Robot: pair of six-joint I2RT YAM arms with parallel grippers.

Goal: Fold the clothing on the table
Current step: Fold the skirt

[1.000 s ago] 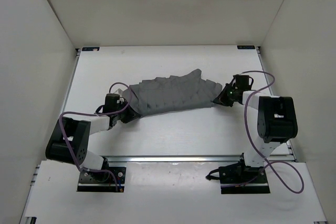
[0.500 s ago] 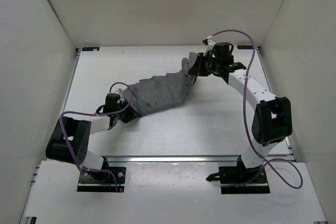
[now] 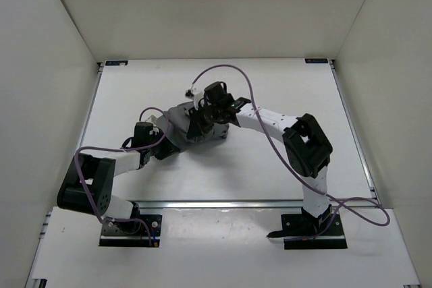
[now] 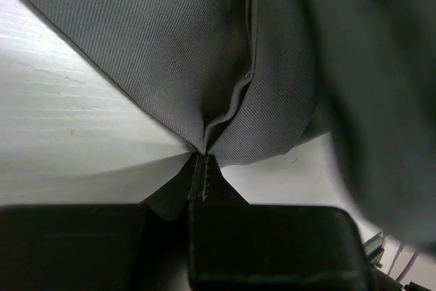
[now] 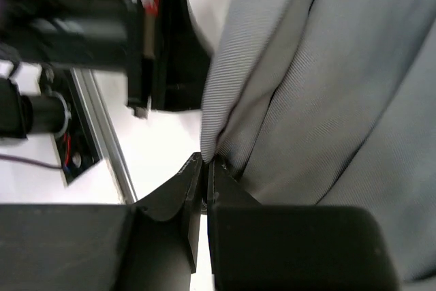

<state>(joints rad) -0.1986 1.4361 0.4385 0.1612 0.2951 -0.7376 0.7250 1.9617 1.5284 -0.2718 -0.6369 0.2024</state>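
The grey skirt (image 3: 179, 122), finely ribbed and bunched into a folded heap, is seen left of centre on the flat white table (image 3: 283, 160). One edge is clamped in the left gripper (image 4: 203, 167), and another fold is pinched tight by the right gripper (image 5: 206, 167).

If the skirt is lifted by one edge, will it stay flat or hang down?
Probably it hangs: the skirt drapes in soft folds from both shut jaws. It seems light, since small pinches of its edge hold it. Ribbed weave suggests little slipping.
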